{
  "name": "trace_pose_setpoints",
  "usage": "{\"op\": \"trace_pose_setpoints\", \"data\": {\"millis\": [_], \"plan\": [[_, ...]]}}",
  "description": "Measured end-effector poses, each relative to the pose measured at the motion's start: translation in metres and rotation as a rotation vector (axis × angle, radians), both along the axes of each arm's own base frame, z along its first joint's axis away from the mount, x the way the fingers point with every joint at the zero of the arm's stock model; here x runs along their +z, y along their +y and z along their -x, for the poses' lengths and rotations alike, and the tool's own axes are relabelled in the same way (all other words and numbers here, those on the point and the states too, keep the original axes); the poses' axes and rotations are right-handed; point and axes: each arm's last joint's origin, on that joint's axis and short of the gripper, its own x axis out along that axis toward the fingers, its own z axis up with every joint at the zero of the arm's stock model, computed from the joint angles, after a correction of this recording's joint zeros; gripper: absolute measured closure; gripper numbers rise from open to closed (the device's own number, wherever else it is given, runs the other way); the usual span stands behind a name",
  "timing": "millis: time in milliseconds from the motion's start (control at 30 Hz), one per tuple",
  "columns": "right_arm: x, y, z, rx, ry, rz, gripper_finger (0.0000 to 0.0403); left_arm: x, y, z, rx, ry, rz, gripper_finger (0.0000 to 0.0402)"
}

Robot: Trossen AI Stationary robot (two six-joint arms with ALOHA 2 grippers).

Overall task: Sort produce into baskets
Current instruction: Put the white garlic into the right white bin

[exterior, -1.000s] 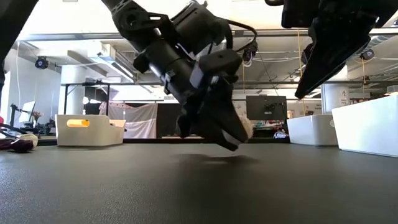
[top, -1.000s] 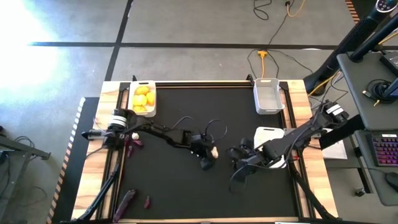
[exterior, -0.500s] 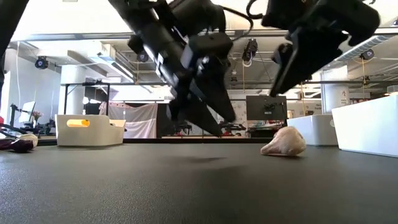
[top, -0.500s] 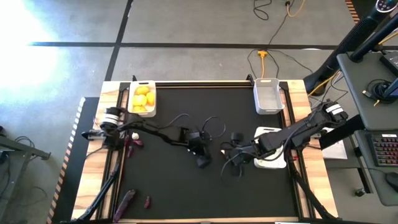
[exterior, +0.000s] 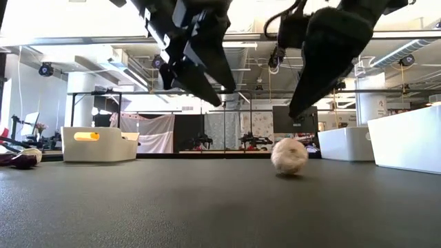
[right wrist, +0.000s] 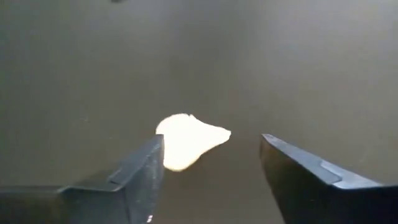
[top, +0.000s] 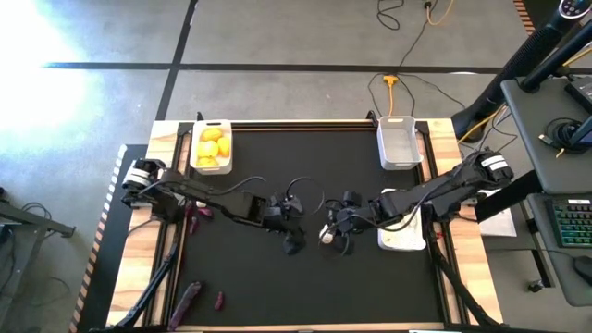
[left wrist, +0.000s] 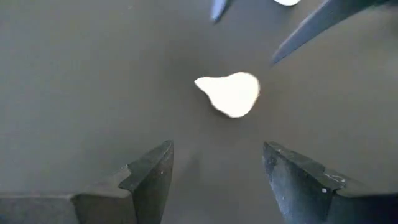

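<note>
You have one garlic bulb (top: 325,234) lying loose on the black mat (top: 305,277), just right of centre in the high view, touched by neither gripper. In the low view it sits on the mat a little right of the middle (exterior: 289,156).

Your left gripper (top: 292,242) hangs above the mat just left of the bulb, with its fingers (left wrist: 149,174) spread apart and nothing between them; its wrist view shows the bulb (left wrist: 229,93) ahead of the open gap. Your right gripper (top: 335,228) reaches in from the right and hangs over the bulb, with its fingers (right wrist: 140,171) also spread and empty; the bulb (right wrist: 186,140) shows just ahead of them, nearer one finger.

You can count three white bins. One at the upper left of the mat (top: 197,139) holds a heap of yellow lemon-like fruits (top: 212,148), too closely packed to count. One at the upper right (top: 398,141) shows only its bare floor. The third (top: 400,240) sits at the right edge of the mat, partly under the right arm; you cannot tell what is in it.

At the left edge of the mat lie at least two dark purple eggplant pieces (top: 195,213). At the lower left are two more: a long one (top: 186,302) and a much smaller one (top: 219,300) just beside it.
</note>
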Motion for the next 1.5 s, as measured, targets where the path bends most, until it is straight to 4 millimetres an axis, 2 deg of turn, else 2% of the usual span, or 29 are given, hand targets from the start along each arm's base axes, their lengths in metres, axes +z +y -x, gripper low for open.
{"op": "trace_pose_setpoints", "data": {"millis": [167, 300, 400, 467, 567, 633, 767, 867, 1000, 1167, 1300, 1500], "plan": [[-0.023, 0.004, -0.008, -0.186, 0.037, -0.086, 0.0092, -0.009, -0.005, -0.005, -0.013, -0.002, -0.002, 0.0170], [-0.036, 0.005, -0.011, -0.381, 0.062, -0.234, 0.0074, -0.013, -0.009, -0.003, -0.038, 0.030, -0.024, 0.0171], [-0.031, 0.012, -0.015, -0.337, 0.030, -0.309, 0.0073, -0.017, -0.012, 0.000, -0.082, 0.054, -0.057, 0.0171], [-0.031, 0.013, -0.011, -0.397, 0.063, -0.360, 0.0077, -0.019, -0.012, 0.001, -0.103, 0.062, -0.073, 0.0171], [-0.034, 0.010, -0.006, -0.658, 0.119, -0.505, 0.0085, -0.026, -0.010, 0.004, -0.114, 0.078, -0.089, 0.0171], [-0.032, 0.011, -0.009, -0.805, 0.086, -0.624, 0.0091, -0.032, -0.009, 0.007, -0.112, 0.084, -0.096, 0.0171], [-0.028, 0.013, -0.016, -0.984, 0.008, -0.806, 0.0100, -0.042, -0.009, 0.011, -0.105, 0.081, -0.088, 0.0171], [-0.027, 0.008, -0.018, -1.111, -0.050, -0.845, 0.0106, -0.049, -0.010, 0.014, -0.092, 0.076, -0.073, 0.0171], [-0.039, 0.002, -0.023, -1.206, -0.031, -0.871, 0.0115, -0.051, -0.017, 0.016, -0.082, 0.049, -0.053, 0.0171], [-0.055, -0.003, -0.036, -1.249, 0.007, -0.990, 0.0134, -0.051, -0.029, 0.020, -0.067, 0.036, -0.063, 0.0171], [-0.062, -0.008, -0.045, -1.288, -0.033, -1.057, 0.0155, -0.056, -0.035, 0.025, -0.049, 0.044, -0.069, 0.0171], [-0.069, -0.014, -0.049, -1.296, 0.007, -1.082, 0.0198, -0.058, -0.036, 0.030, -0.033, 0.032, -0.051, 0.0171]]}}
